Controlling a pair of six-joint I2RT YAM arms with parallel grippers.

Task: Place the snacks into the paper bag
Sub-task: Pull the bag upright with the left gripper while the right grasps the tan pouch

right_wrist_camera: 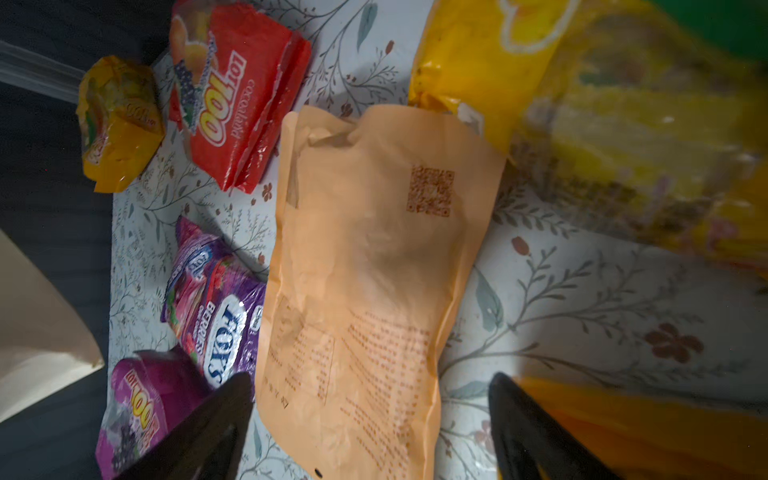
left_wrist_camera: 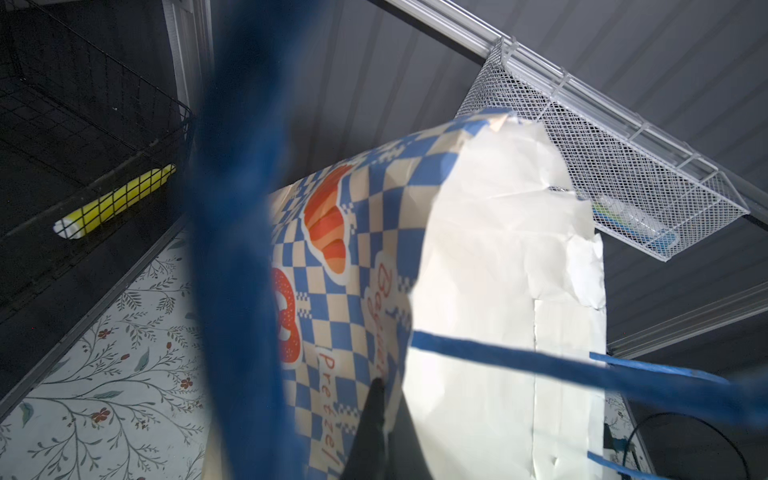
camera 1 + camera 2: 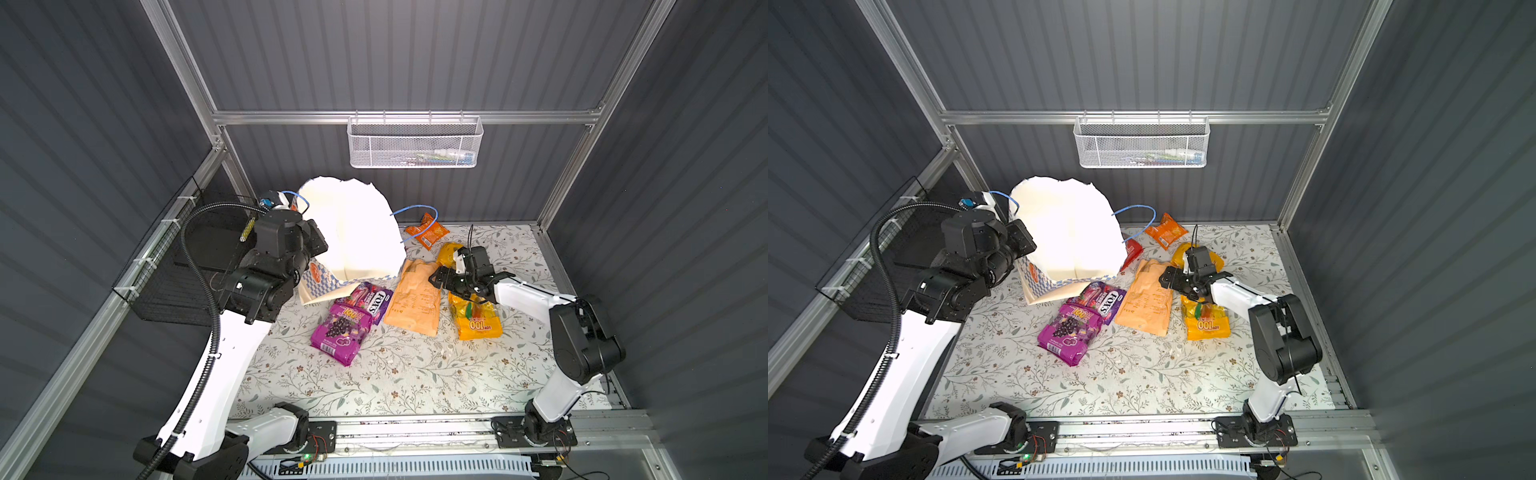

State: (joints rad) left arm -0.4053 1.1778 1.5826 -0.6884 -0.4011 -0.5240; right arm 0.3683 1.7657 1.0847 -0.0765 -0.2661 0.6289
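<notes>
- The right claw (image 3: 451, 286) hangs low with its jaws wide apart, holding nothing. A flat orange pouch (image 3: 415, 299) lies between its fingers (image 1: 216, 424) in the wrist view. The other finger overlaps a yellow packet (image 3: 476, 322); whether they touch cannot be told.
- The left claw (image 3: 313, 253) is clamped shut on the side wall of the paper bag (image 3: 353, 232). The bag stands tilted with its mouth gaping upward, and a blue cord handle (image 2: 232, 249) loops close past the wrist camera.
- Between the two claws, a purple grape packet (image 3: 338, 332) and a purple-pink sweets packet (image 3: 374, 301) lie touching at the foot of the bag.
- Beyond the right claw, toward the back wall, are a second yellow packet (image 3: 446, 253) and a small orange packet (image 3: 428, 230). A red packet (image 3: 1131, 251) sits just beside the bag.
- The bag's ragged rim (image 3: 390, 216) stands just beside the pouch's far end.
- A black wire basket (image 3: 166, 282) crowds the left claw's outer side.
- Behind both claws, the flowered cloth (image 3: 395, 382) runs open from the packets to the rail at the arms' bases.
</notes>
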